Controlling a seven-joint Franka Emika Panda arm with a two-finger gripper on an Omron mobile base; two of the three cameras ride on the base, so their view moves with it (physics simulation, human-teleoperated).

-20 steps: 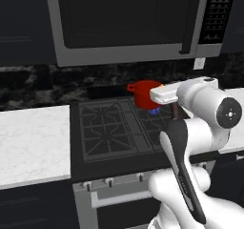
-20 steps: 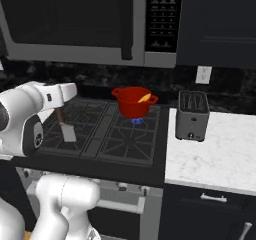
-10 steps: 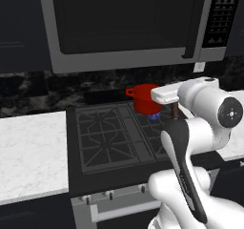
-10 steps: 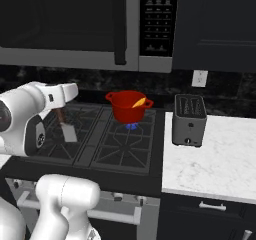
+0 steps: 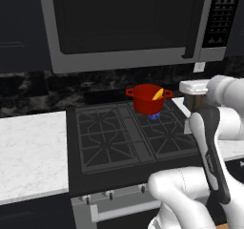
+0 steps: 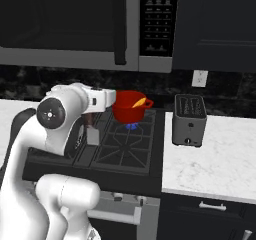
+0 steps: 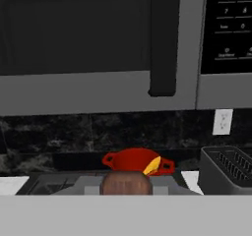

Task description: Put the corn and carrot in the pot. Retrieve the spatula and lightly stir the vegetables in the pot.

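Stirring step in hand. Pot [image 5: 147,98] sits on the stove's [image 5: 125,140] rear burner with vegetables [image 5: 157,94] inside. End effector [image 6: 90,127] hangs beside it, clenched on the spatula [image 6: 92,134]. Next move: carry the spatula over the rim, then lower it.

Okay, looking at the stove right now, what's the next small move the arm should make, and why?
Probably carry the claw toward the red pot and lower the spatula in. The vegetables already sit inside the pot, and the claw, shut on the spatula, hangs beside it over the stove.
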